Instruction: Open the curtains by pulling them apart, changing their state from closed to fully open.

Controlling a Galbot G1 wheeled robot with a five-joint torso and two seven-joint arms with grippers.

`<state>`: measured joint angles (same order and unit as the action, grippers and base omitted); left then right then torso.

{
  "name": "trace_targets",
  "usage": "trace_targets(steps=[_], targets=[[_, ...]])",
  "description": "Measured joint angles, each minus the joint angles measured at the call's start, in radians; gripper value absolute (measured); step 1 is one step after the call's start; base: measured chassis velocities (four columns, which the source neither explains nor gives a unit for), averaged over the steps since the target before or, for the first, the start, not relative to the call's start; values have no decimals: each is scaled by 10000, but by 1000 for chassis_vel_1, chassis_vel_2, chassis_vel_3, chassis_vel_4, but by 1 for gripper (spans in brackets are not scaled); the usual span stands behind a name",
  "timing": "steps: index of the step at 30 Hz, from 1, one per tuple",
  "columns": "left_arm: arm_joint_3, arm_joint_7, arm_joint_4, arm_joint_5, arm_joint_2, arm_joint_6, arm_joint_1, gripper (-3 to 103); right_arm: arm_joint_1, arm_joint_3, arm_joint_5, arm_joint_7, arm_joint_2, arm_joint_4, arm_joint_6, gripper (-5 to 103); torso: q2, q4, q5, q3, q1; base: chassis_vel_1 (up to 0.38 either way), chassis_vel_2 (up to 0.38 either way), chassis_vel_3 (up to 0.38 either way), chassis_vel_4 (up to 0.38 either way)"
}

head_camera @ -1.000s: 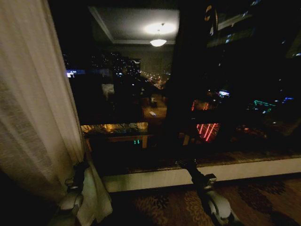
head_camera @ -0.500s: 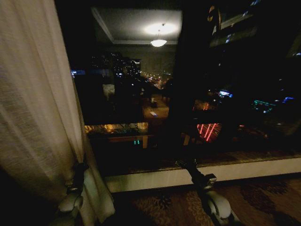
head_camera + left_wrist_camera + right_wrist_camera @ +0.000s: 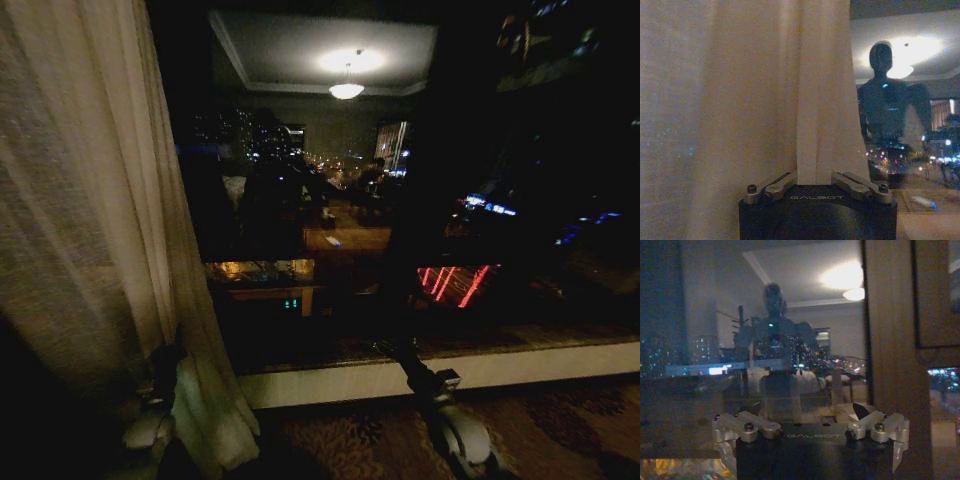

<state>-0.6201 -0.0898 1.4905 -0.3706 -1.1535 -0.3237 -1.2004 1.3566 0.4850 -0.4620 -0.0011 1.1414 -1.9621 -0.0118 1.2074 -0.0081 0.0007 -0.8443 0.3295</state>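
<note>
left tool point(image 3: 815, 181) stays clamped on a fold of the curtains point(image 3: 90, 220), low at the window's left. the panel edge sits a little further right in the head view, but the whole scene shifted, so that's camera movement; glass mostly uncovered. right tool point(image 3: 810, 427) open, idle by the sill. no containers.

A high-rise hotel-like room — patterned carpet point(image 3: 560, 420), ceiling lamp point(image 3: 347, 90) mirrored in night window point(image 3: 400, 200).

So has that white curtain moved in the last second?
Yes, slightly left: the gap from the curtain to the dark window post has widened, though the camera shifted too.
</note>
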Motion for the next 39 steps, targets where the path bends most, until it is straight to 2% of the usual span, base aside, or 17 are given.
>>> trace_targets(steps=[6, 10, 13, 15, 18, 19, 22, 23, 25, 27, 30, 33, 36, 39], targets=[[21, 17, -221, -124, 153, -87, 189, 0, 0, 3, 0, 2, -2, 0, 0, 100, 0, 0, -6, 0, 0, -27, -25, 12, 20], [-98, -228, -470, -264, 287, -82, 400, 0, 0, 1, 0, 2, 0, 0, 0, 100, 1, 1, -15, 0, 0, 0, 0, 0, 0], [-464, -817, -813, -459, 571, 69, 588, 0, 0, 1, 0, 1, 0, 0, 0, 100, 0, 0, -12, 0, 1, 0, 0, 0, 0], [-559, -917, -896, -494, 635, 111, 629, 0, 0, 1, 0, 1, 0, 0, 1, 100, 0, 1, -10, -1, 1, 0, 0, 0, 0], [-1146, -1591, -1620, -852, 1258, 409, 1049, 0, 0, 2, 0, 2, 0, 0, 0, 100, 0, -1, -7, 0, 0, 0, 0, 0, 0], [-1146, -1591, -1620, -852, 1258, 409, 1049, 0, 0, 2, 0, 2, 0, 0, 0, 100, 0, -1, -7, 0, 0, 0, 0, 0, 0], [-1677, -2163, -2677, -982, 1982, 495, 1529, 0, 0, -1, 0, 0, 1, 0, 0, 100, 0, 1, -9, 0, 1, 0, 0, 0, 0], [-1677, -2163, -2677, -982, 1982, 495, 1529, 0, 0, -1, 0, 0, 1, 0, 0, 100, 0, 1, -9, 0, 1, 0, 0, 0, 0], [-2155, -2405, -3562, -628, 2392, 477, 1833, 0, 0, 0, 0, 1, 0, 0, 0, 100, 0, 1, -13, -1, 1, 0, 0, 0, 0], [-2336, -2458, -3865, -463, 2509, 431, 1942, 0, 0, 1, 0, 2, 0, 0, 0, 100, 0, 1, -12, -1, 1, 0, 0, 0, 0], [-3106, -2636, -5286, 146, 3114, 163, 2352, 0, 0, 1, 0, 2, 0, 0, 0, 100, 0, 1, -9, 0, 0, 0, 0, 0, 0], [-3332, -2679, -5841, 198, 3486, 39, 2392, 0, 0, 0, 0, 2, 0, 0, 0, 100, 0, 7, -10, 0, 0, 0, 0, 0, 0], [-3399, -2653, -5977, 196, 3661, -104, 2341, 0, 0, 0, 0, 2, 1, 0, 0, 100, 1, 7, -10, 0, 0, 0, 0, 0, 0], [-3409, -2531, -5617, 8, 3629, -149, 2211, 0, 0, 0, 0, 1, 0, 0, 0, 100, 1, 4, -10, 0, 0, 0, 0, 0, 0]])
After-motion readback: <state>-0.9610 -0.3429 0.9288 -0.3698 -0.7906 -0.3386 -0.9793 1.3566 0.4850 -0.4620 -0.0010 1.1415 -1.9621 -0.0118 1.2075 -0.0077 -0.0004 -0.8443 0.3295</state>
